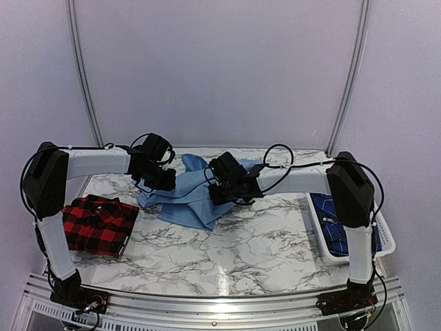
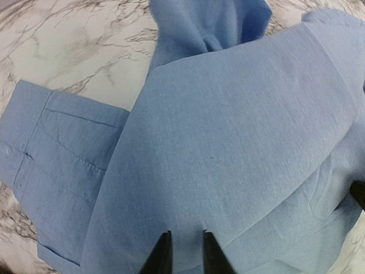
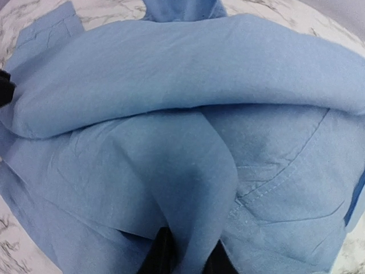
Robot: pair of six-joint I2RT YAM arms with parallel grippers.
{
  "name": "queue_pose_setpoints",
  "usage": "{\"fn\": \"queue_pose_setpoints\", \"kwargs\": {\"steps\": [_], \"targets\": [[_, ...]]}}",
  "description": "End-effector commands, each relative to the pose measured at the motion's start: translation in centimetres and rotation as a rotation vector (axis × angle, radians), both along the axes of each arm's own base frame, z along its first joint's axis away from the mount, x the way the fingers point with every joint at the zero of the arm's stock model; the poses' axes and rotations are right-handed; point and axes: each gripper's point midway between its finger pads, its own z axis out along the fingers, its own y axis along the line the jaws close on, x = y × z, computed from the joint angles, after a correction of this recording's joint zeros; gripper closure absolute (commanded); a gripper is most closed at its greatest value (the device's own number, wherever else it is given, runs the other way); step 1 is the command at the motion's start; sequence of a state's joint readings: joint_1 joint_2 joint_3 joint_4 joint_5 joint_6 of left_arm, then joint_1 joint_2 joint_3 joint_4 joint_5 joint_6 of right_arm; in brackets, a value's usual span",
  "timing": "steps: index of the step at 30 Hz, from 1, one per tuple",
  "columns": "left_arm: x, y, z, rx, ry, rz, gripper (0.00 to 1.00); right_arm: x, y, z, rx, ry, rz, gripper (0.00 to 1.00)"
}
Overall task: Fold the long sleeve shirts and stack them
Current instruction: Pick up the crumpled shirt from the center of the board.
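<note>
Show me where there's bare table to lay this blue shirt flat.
Best patch: front-centre table, bordered by the red shirt on the left, the bin on the right and the blue shirt behind. Back centre is crowded: the left hand and right hand both pinch the blue shirt there.

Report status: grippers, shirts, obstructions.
Left gripper and right gripper both pinched on light blue shirt, rumpled mid-table. Red check shirt folded at left; plaid shirt in basket at right. Nothing in the way.

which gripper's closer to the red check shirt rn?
Left. The left gripper sits at the left edge of the light blue shirt, just beyond the red check shirt; the right gripper is across the blue cloth, farther away.
</note>
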State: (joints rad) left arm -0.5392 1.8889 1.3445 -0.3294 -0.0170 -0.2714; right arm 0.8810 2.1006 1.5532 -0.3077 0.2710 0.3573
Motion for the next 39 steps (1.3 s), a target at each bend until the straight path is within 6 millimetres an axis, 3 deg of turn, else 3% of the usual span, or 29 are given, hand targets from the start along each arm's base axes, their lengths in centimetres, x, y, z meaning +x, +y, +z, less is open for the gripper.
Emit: {"fn": "queue_pose_setpoints", "kwargs": {"steps": [1, 3, 9, 13, 18, 21, 28, 32, 36, 39], "targets": [[0.7, 0.1, 1.1, -0.006, -0.03, 0.003, 0.68, -0.7, -0.6, -0.3, -0.01, 0.012, -0.004, 0.93], [0.7, 0.1, 0.9, 0.0, -0.029, -0.005, 0.52, -1.1, -0.9, -0.2, -0.009, 0.012, 0.002, 1.0], [0.2, -1.0, -0.7, -0.022, 0.023, -0.059, 0.2, -2.5, -2.8, -0.3, -0.026, -0.001, 0.005, 1.0], [0.1, -1.5, -2.2, -0.031, 0.061, -0.069, 0.13, -2.9, -3.4, -0.5, -0.031, -0.008, 0.009, 1.0], [0.1, -0.2, -2.7, 0.018, 0.053, -0.028, 0.12, -3.1, -4.4, -0.9, -0.059, -0.014, -0.001, 1.0], [-0.4, -0.7, -2.8, -0.008, 0.073, -0.045, 0.21, -3.2, -4.6, -1.0, -0.064, -0.015, -0.002, 1.0], [-1.2, -2.2, -2.6, -0.095, 0.12, -0.07, 0.74, -2.9, -4.4, -0.3, -0.056, -0.03, -0.001, 1.0], [-1.0, -2.4, -1.2, -0.123, 0.1, -0.067, 0.99, -2.7, -4.4, 0.2, -0.055, -0.041, -0.006, 1.0], [-0.7, -2.4, 1.4, -0.147, 0.047, -0.057, 1.0, -2.7, -4.4, 0.8, -0.054, -0.049, -0.005, 1.0], [-0.1, -1.6, 4.7, -0.149, -0.043, -0.025, 1.0, -2.7, -4.6, 1.8, -0.047, -0.064, -0.009, 1.0]]}}
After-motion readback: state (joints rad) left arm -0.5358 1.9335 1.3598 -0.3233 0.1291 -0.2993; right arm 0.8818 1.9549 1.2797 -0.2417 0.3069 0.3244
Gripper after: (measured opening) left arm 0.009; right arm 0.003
